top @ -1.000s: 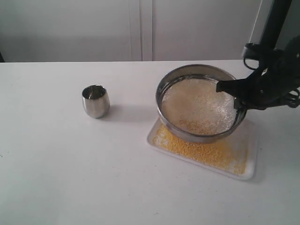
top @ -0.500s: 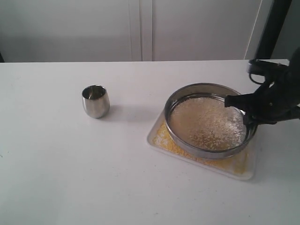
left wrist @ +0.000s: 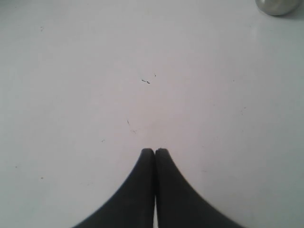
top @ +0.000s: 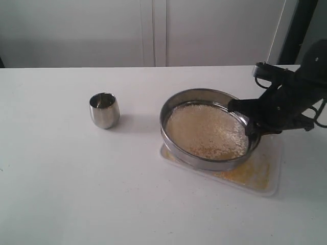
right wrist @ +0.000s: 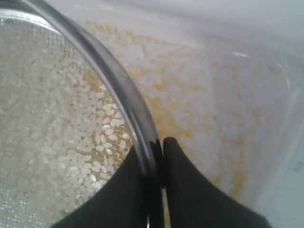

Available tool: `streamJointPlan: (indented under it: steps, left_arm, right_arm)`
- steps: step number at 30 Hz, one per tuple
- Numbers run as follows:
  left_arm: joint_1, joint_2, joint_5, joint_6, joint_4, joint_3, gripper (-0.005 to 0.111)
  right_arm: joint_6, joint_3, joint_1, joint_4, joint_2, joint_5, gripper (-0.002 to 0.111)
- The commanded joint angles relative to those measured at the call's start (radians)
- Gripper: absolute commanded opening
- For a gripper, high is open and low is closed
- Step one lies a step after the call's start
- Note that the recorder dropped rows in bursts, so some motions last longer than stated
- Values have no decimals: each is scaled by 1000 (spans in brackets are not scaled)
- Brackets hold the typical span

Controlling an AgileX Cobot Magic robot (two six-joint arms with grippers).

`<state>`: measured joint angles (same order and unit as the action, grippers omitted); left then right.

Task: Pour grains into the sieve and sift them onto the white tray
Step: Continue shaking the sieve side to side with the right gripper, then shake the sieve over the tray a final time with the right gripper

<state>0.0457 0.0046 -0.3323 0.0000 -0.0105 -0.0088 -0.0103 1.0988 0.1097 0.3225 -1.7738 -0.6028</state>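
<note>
The round metal sieve (top: 176, 102) hangs just above the white tray (top: 273, 176), covering its left part. My right gripper (top: 249, 122) is shut on the sieve's right rim (right wrist: 116, 80), one finger inside the rim and one outside. Pale rice-like grains (top: 207, 130) lie on the mesh (right wrist: 57, 118). Fine yellow grains (top: 253, 171) are spread over the tray (right wrist: 199, 95). My left gripper (left wrist: 155, 151) is shut and empty above bare table, outside the exterior view.
A small steel cup (top: 104, 109) stands upright on the white table left of the sieve; its edge shows in the left wrist view (left wrist: 278, 5). The right arm (top: 301, 87) reaches in from the right. A wall runs behind the table.
The sieve went right and down over the tray, then back left. It now sits further left, uncovering the tray's right side. The cup has not moved.
</note>
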Motion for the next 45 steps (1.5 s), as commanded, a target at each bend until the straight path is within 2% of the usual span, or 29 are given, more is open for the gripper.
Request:
streamJointPlan:
  steps: [1, 3, 5, 6, 7, 9, 12, 16, 25, 29, 31, 33, 35, 38, 42, 43, 45]
  left_arm:
    - [4, -5, -4, 0, 11, 9, 0]
    - [4, -5, -4, 0, 11, 9, 0]
    - [4, -5, -4, 0, 11, 9, 0]
    - [4, -5, -4, 0, 11, 9, 0]
    - [4, -5, -4, 0, 11, 9, 0]
    - [4, -5, -4, 0, 11, 9, 0]
    - [4, -5, -4, 0, 11, 9, 0]
    - [4, -5, -4, 0, 11, 9, 0]
    - [4, -5, -4, 0, 11, 9, 0]
    - [4, -5, -4, 0, 11, 9, 0]
    - [4, -5, -4, 0, 11, 9, 0]
    - [4, -5, -4, 0, 11, 9, 0]
    - [4, -5, -4, 0, 11, 9, 0]
    - [4, -5, -4, 0, 11, 9, 0]
    - [4, -5, -4, 0, 11, 9, 0]
    - [4, -5, -4, 0, 11, 9, 0]
    - [4, -5, -4, 0, 11, 9, 0]
  right_arm:
    - [24, -40, -15, 60, 58, 169, 0]
    - [-38, 14, 28, 57, 13, 65, 0]
    - [110, -2, -11, -144, 51, 18, 0]
    - [163, -27, -38, -191, 80, 54, 0]
    - [167, -37, -40, -153, 83, 103, 0]
    - [42, -18, 21, -27, 48, 126, 0]
    - [38, 6, 29, -54, 24, 48, 0]
    - [75, 8, -12, -76, 40, 43, 0]
    - [74, 7, -12, -73, 38, 20, 0]
    - [111, -1, -12, -207, 47, -44, 0]
    - [203, -21, -12, -190, 50, 56, 0]
    - [153, -21, 10, -131, 36, 86, 0]
    - [109, -12, 10, -166, 38, 7, 0]
    - [165, -32, -33, -300, 81, -55, 0]
    - [165, -51, -17, -139, 84, 135, 0]
    - [139, -40, -4, -106, 63, 140, 0]
    - [111, 1, 3, -116, 26, 8, 0]
